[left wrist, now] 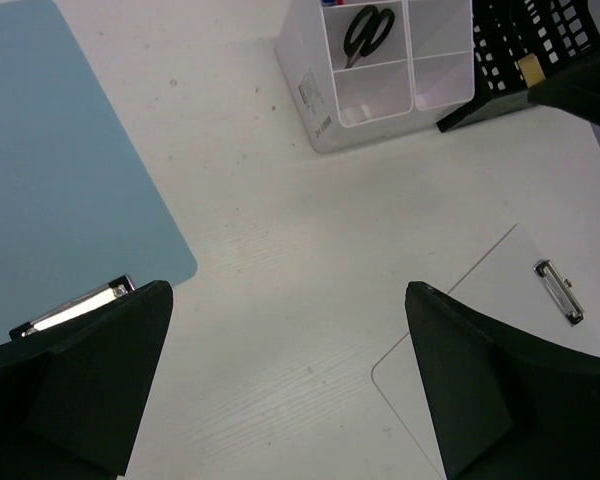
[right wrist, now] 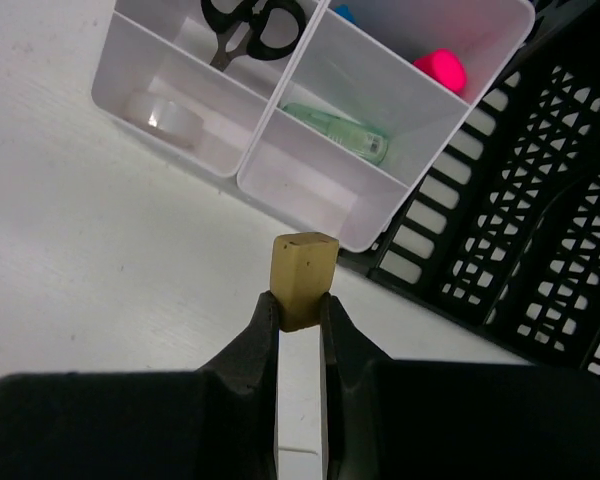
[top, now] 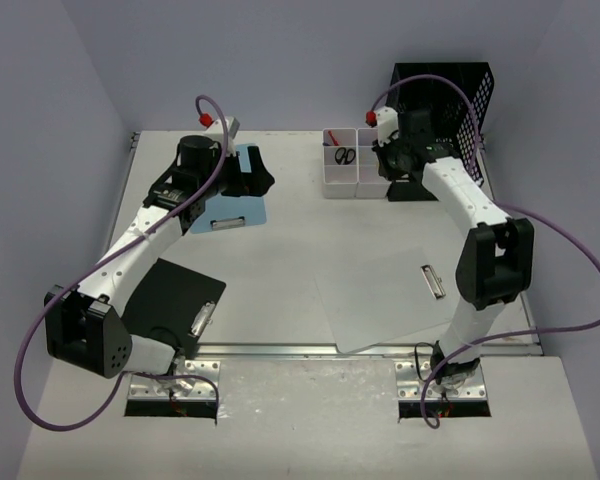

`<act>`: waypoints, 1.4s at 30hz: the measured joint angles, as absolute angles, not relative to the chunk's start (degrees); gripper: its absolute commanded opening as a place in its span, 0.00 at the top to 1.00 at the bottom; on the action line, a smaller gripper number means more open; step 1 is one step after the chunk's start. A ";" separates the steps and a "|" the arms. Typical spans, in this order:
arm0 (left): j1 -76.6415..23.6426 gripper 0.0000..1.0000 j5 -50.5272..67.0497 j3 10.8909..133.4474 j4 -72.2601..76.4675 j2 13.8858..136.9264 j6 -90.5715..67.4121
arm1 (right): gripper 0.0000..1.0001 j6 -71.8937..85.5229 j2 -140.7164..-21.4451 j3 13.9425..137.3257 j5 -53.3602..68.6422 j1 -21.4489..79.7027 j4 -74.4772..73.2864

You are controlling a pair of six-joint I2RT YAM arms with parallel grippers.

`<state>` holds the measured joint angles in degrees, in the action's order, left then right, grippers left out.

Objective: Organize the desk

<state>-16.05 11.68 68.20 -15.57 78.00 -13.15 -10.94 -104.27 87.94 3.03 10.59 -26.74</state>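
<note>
Now: R gripper (right wrist: pixel 300 308) pinching small tan block (right wrist: pixel 305 268) just short of white bin (right wrist: pixel 310 195), desk (right wrist: pixel 100 260) beneath.
L gripper (left wrist: pixel 288 300) wide, empty. Best: centre block over a free compartment, drop low before release.

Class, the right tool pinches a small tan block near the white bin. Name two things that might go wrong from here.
1. The right tool holds the tan block only by its lower end; it may twist or slip out.
2. The white bin sits beside the black mesh rack; a mis-aimed release could miss the compartments.
</note>
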 measured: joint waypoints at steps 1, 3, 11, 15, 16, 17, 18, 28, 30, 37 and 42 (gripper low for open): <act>-16.05 0.00 11.68 68.20 -15.73 78.00 -13.13 | 0.99 -11.38 -104.60 88.71 3.07 10.59 -26.44; -16.05 0.00 11.75 68.20 -16.01 78.00 -12.93 | 0.99 -11.94 -106.21 90.70 3.20 10.59 -26.33; -16.05 0.00 11.84 68.20 -16.56 78.02 -12.91 | 0.99 -11.94 -116.66 96.60 3.18 10.59 -26.81; -16.05 0.00 11.84 68.20 -16.56 78.02 -12.91 | 0.99 -11.92 -119.00 97.54 3.18 10.59 -27.18; -16.05 0.00 11.84 68.20 -16.56 78.02 -12.91 | 0.99 -11.94 -119.28 97.76 3.16 10.57 -27.11; -16.05 0.00 11.84 68.20 -16.56 78.02 -12.91 | 0.98 -11.94 -119.46 97.91 3.16 10.59 -27.07; -16.05 0.00 11.84 68.20 -16.56 78.02 -12.91 | 0.95 -11.94 -119.55 97.97 3.16 10.59 -27.05; -16.05 0.00 11.51 68.18 -16.58 78.02 -12.95 | 0.62 -11.84 -121.54 99.44 2.98 10.59 -26.50; -16.05 0.00 11.14 68.18 -16.60 78.02 -12.95 | 0.45 -11.94 -122.61 100.44 3.01 10.59 -26.50; -16.03 0.00 8.21 68.18 -17.02 78.02 -13.67 | 0.36 -11.00 -123.63 102.59 3.55 10.59 -28.38; -15.59 0.01 5.48 68.18 -19.51 78.06 -13.06 | 0.36 -9.06 -120.55 102.80 5.67 10.63 -31.27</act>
